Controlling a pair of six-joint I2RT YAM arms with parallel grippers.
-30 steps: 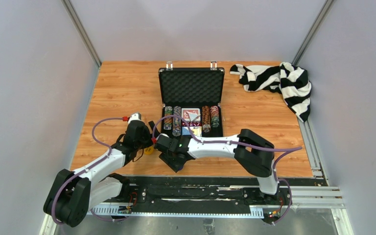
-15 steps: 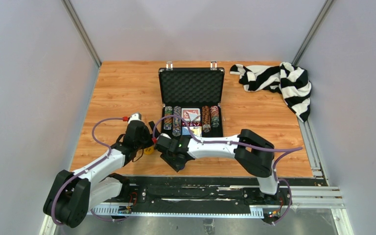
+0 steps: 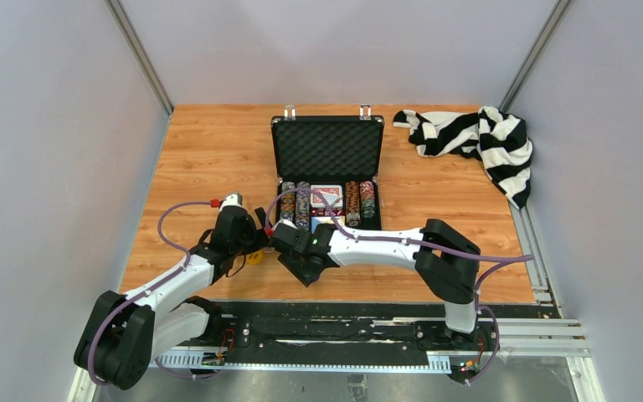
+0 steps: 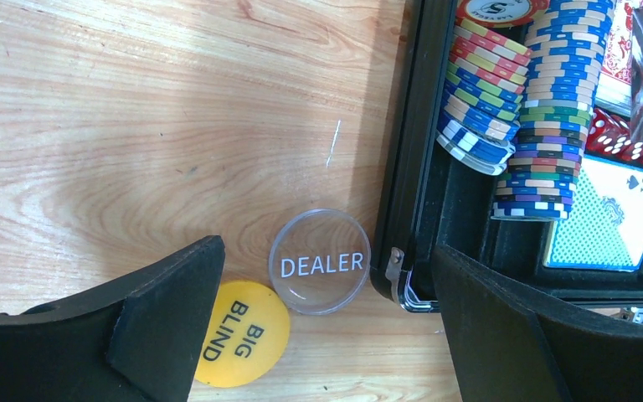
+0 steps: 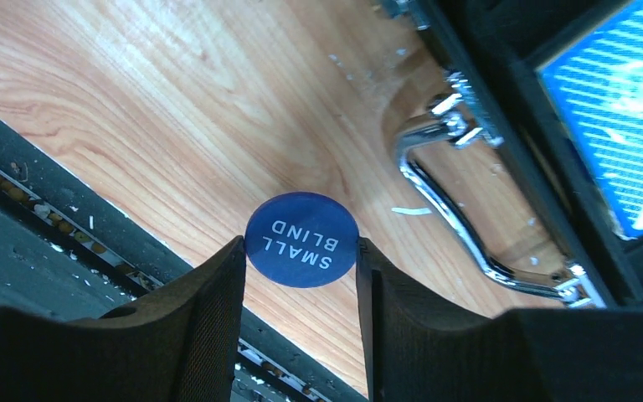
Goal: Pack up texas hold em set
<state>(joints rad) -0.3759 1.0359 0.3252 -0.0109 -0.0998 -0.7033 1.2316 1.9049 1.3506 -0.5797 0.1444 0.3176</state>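
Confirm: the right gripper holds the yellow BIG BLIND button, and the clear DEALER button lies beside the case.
Wrong button: the right wrist view shows the right gripper holding the blue SMALL BLIND button. The clear DEALER button does lie beside the case.

The left arm [image 3: 176, 283] reaches from its base at the near left out over the desk [image 3: 201, 151] toward the middle, its forearm low and slanting to the far right. Its tool [image 4: 326, 331] points down at the desk with both fingers [image 4: 163, 322] spread wide, gripping nothing. The right arm [image 3: 385, 247] rises from its base at the near right, bends at the elbow and reaches left with its forearm nearly level. The two wrists sit just beside each other. The right tool [image 5: 301, 260] pinches a blue round button [image 5: 301, 239] by its rim between both pads.
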